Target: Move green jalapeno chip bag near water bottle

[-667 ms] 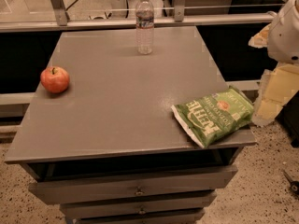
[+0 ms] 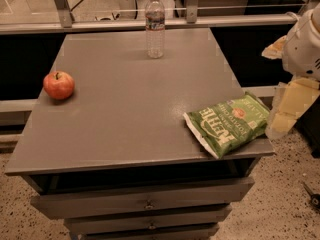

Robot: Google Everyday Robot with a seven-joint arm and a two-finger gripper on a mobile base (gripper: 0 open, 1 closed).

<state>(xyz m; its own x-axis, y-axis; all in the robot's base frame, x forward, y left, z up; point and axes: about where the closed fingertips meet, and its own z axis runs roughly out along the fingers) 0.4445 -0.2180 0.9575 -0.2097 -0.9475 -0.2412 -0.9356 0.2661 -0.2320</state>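
Observation:
The green jalapeno chip bag (image 2: 229,123) lies flat at the front right corner of the grey table (image 2: 125,114), its white lettering and small orange-red mark facing up. The water bottle (image 2: 155,25) stands upright at the table's far edge, near the middle, well away from the bag. My gripper (image 2: 284,118) hangs just off the table's right edge, right beside the bag's right end, below the white arm (image 2: 304,46). It holds nothing that I can see.
A red apple (image 2: 59,84) sits near the table's left edge. Drawers (image 2: 145,201) are below the tabletop. A metal rail and glass partition (image 2: 100,24) run behind the table. Speckled floor lies to the right.

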